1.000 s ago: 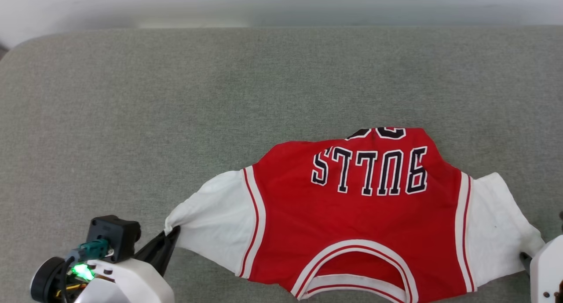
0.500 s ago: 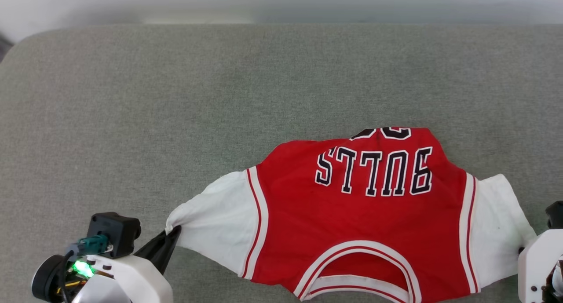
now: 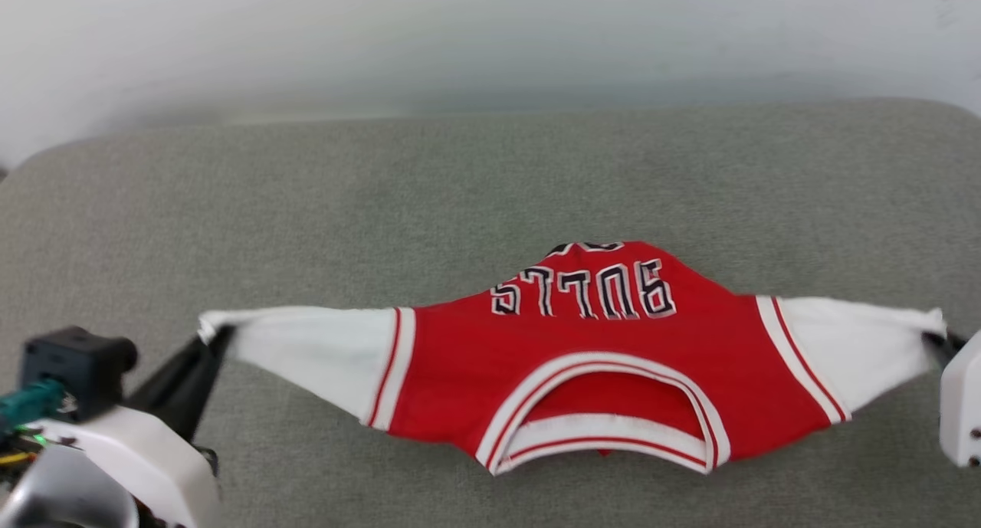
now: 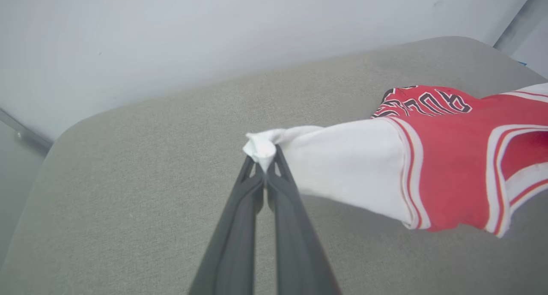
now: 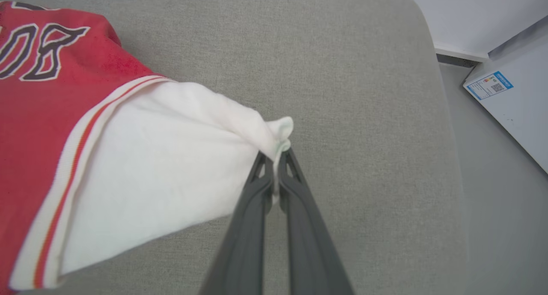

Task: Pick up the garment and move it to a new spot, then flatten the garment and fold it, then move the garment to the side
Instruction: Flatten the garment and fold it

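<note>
The left end effector [image 3: 213, 338] is fully closed, clamping one white sleeve tip. The right end effector [image 3: 935, 342] is closed on the other sleeve tip. The red soft-fabric sports shirt with white sleeves [image 3: 582, 359] spans taut between them, its lettered far portion lying on the grey fabric-covered counter [image 3: 460, 191].

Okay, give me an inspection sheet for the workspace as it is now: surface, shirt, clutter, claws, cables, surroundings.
Surface: grey fabric pad, rounded corners, no stains seen.
Job's things: garment, red with white sleeves, stretched wide between the two claws, collar nearest the robot, sleeves lifted off the pad.
Clutter: nothing seen.
Grippers: left claw shut on one sleeve tip; right claw shut on the other sleeve tip.
Cables: teal cable plug on the left wrist, apart from the garment.
Surroundings: pale wall behind the pad; white panel with a blue-edged label beside it.
</note>
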